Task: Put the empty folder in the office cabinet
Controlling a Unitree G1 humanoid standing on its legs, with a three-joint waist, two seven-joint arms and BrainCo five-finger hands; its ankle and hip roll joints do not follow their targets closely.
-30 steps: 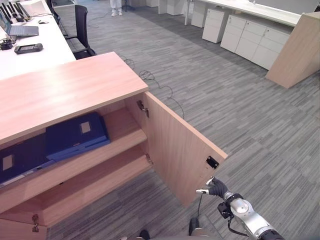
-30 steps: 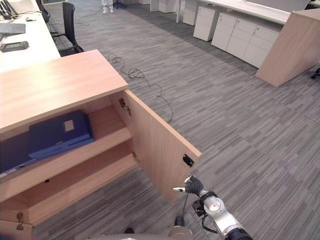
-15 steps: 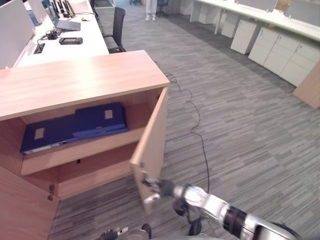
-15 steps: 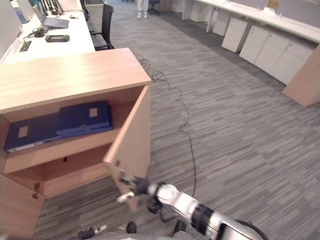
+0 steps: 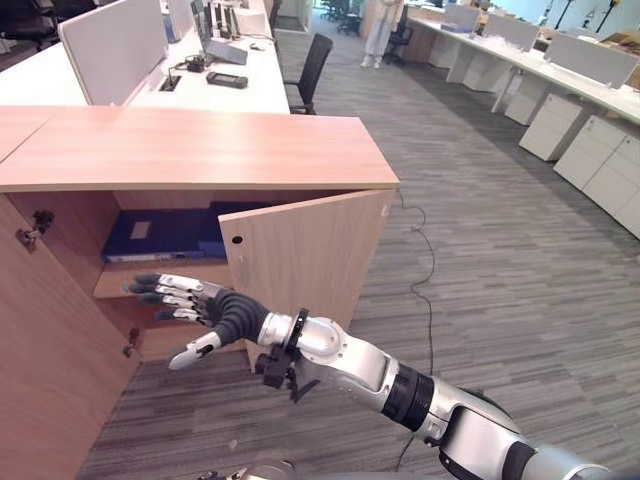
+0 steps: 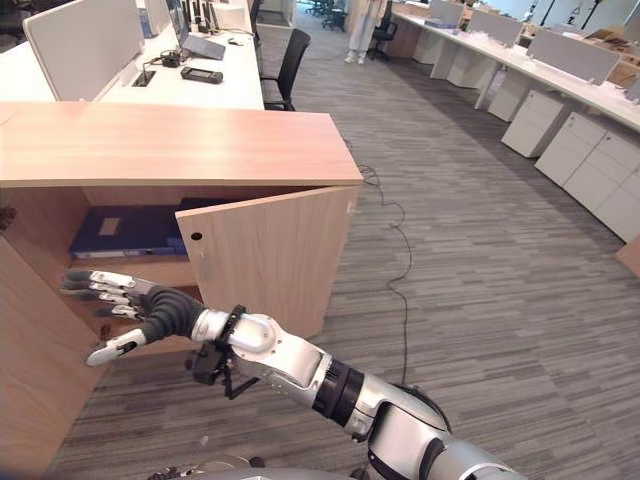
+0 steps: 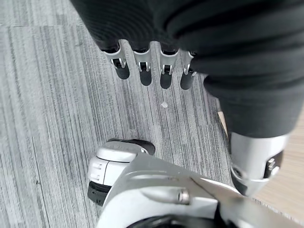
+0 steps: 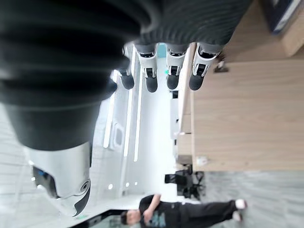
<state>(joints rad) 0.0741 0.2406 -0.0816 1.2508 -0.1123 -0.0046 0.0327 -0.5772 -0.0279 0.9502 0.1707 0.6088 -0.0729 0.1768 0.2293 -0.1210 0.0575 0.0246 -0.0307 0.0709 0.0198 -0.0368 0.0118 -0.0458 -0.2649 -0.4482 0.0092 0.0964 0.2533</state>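
Two dark blue folders (image 5: pixel 158 232) lie flat on the upper shelf of the wooden cabinet (image 5: pixel 190 145), partly hidden behind the right door (image 5: pixel 305 260). That door stands swung most of the way across the opening. My right hand (image 5: pixel 215 310) is open, fingers spread and straight, low in front of the shelves just past the door's free edge, holding nothing. Its fingers (image 8: pixel 161 76) show straight in the right wrist view. My left hand (image 7: pixel 142 66) hangs over the carpet, fingers straight, empty.
The cabinet's left door (image 5: pixel 50 340) stands wide open at the near left. Behind the cabinet is a white desk (image 5: pixel 200 85) with screens and a black chair (image 5: pixel 310 65). A person (image 5: pixel 380 25) stands far back. White drawer units (image 5: pixel 575 130) line the right.
The camera has swung left. The right door has gone from wide open to mostly across the opening. My right hand has moved from the door's outer edge to in front of the shelves.
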